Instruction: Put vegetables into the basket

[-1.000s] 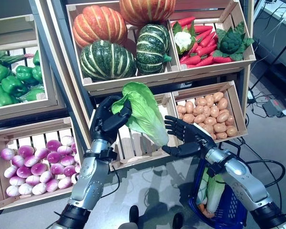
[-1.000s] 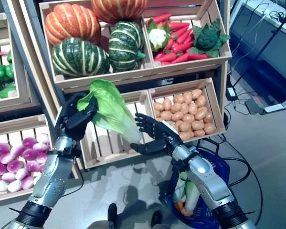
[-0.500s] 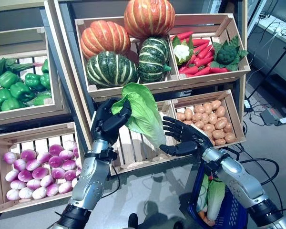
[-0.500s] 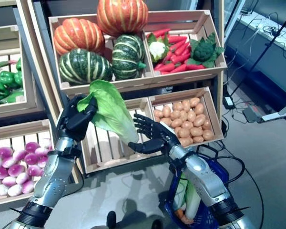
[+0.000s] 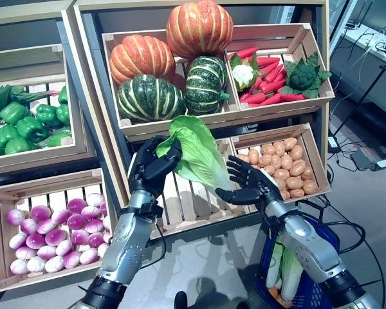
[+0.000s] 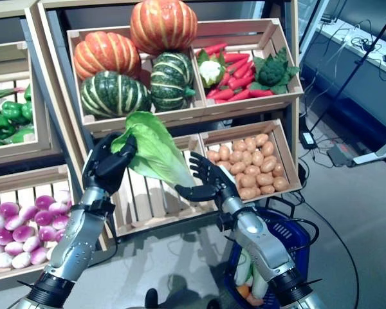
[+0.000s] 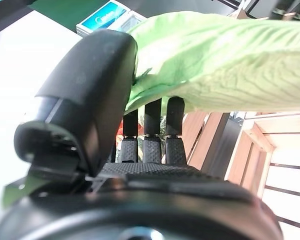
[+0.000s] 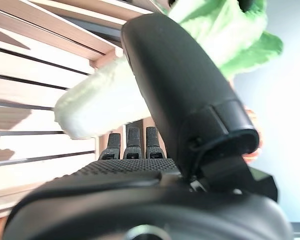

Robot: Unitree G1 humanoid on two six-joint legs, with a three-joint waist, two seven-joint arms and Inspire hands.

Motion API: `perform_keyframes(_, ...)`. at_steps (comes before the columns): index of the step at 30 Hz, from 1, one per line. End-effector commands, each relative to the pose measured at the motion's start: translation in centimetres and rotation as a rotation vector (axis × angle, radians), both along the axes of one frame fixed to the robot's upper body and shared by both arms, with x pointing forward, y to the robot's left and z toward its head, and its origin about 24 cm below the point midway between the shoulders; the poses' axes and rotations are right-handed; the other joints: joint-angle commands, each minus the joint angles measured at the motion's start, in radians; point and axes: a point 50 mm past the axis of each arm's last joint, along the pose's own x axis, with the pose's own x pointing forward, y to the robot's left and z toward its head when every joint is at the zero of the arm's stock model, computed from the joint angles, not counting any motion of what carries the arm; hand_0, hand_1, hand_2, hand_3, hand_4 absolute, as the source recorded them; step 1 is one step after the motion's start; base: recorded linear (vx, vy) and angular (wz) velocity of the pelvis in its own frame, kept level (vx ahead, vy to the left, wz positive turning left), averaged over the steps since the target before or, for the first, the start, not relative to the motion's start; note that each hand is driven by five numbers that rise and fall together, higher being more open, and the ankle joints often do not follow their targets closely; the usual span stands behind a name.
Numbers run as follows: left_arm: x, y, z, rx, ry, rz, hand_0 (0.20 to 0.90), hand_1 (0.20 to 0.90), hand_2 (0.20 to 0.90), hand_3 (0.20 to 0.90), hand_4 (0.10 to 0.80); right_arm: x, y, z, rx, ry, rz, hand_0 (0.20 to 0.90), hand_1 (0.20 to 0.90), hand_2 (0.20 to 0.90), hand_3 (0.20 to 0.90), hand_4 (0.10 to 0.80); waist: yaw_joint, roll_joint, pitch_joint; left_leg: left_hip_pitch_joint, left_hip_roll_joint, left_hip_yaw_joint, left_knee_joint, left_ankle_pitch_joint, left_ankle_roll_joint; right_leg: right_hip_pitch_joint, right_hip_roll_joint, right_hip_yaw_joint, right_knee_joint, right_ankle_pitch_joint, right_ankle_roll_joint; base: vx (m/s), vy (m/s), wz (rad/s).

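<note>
A green leafy cabbage (image 5: 196, 151) with a pale stalk end hangs in the air before the middle lower crate. My left hand (image 5: 151, 167) is shut on its leafy top; the left wrist view shows the thumb (image 7: 90, 95) and fingers pinching the leaves (image 7: 225, 60). My right hand (image 5: 248, 187) is open just under the pale stalk end (image 8: 97, 107), fingers spread, thumb beside it. The blue basket (image 5: 321, 257) stands on the floor at the lower right, under my right arm, with pale green vegetables (image 5: 289, 270) inside.
Wooden crates line the shelves: pumpkins (image 5: 180, 58), red peppers with cauliflower and broccoli (image 5: 276, 71), potatoes (image 5: 283, 164), green peppers (image 5: 26, 119), purple onions (image 5: 51, 232). The slatted crate (image 5: 180, 203) behind the cabbage holds nothing that shows. Grey floor lies in front.
The camera has shifted, so the shelves sit lower in view. My right hand has come closer to the cabbage's stalk end. The left hand still holds the cabbage.
</note>
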Motion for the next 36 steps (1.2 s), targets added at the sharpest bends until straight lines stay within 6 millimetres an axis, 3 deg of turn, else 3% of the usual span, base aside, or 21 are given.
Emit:
perform_keyframes(1,0.8,-0.8,4.3,-0.042,-0.218,-0.029,0.3,0.3,0.3,0.3,0.4,1.5,2.7,3.8,0.055,-0.139,0.139,0.9,0.9,0.9,0.9,0.8,0.014,-0.021,-0.087,0.053,0.021,0.021,0.001,-0.115,-0.034,0.005,-0.078,0.006,0.001,0.027,0.03,0.0,0.0,0.0)
perform_keyframes(12,1.1,-1.1,3.8,-0.041,-0.197,-0.059,0.3,0.3,0.3,0.3,0.4,0.4,5.5,2.6,0.17,0.015,0.461,0.9,0.9,0.9,0.9,0.8,0.034,-0.036,-0.092,0.058,0.023,0.009,0.001,-0.114,-0.04,0.017,-0.084,-0.006,0.001,0.023,0.031,0.002,-0.002,0.02)
perform_keyframes(25,1.3,-1.3,3.4,-0.066,-0.169,-0.065,0.3,0.3,0.3,0.3,0.4,0.8,6.0,3.1,0.231,-0.029,0.402,0.9,0.9,0.9,0.9,0.8,0.034,-0.033,-0.098,0.058,0.025,0.008,0.001,-0.11,-0.041,0.016,-0.087,-0.001,0.001,0.026,0.032,0.001,-0.001,0.01)
perform_keyframes(26,1.3,-1.3,3.4,-0.069,-0.168,-0.065,0.3,0.3,0.3,0.3,0.4,0.9,6.0,3.1,0.235,-0.029,0.397,0.599,0.599,0.599,0.599,0.599,0.034,-0.033,-0.098,0.058,0.025,0.008,0.001,-0.11,-0.041,0.016,-0.087,-0.001,0.001,0.026,0.032,0.0,0.0,0.0)
perform_keyframes(28,1.3,-1.3,3.2,-0.077,-0.164,-0.063,0.3,0.3,0.3,0.3,0.4,0.9,6.0,3.1,0.226,-0.039,0.374,0.3,0.3,0.3,0.3,0.4,0.034,-0.031,-0.098,0.059,0.024,0.008,0.001,-0.11,-0.04,0.016,-0.089,0.001,0.001,0.026,0.032,0.0,0.0,0.0)
perform_keyframes(36,1.3,-1.6,3.3,-0.091,-0.162,-0.065,0.3,0.3,0.3,0.3,0.4,1.1,6.1,2.9,0.232,-0.033,0.356,0.3,0.3,0.3,0.3,0.4,0.032,-0.029,-0.097,0.059,0.024,0.009,0.001,-0.111,-0.041,0.016,-0.092,0.004,0.001,0.027,0.034,0.0,0.0,0.0)
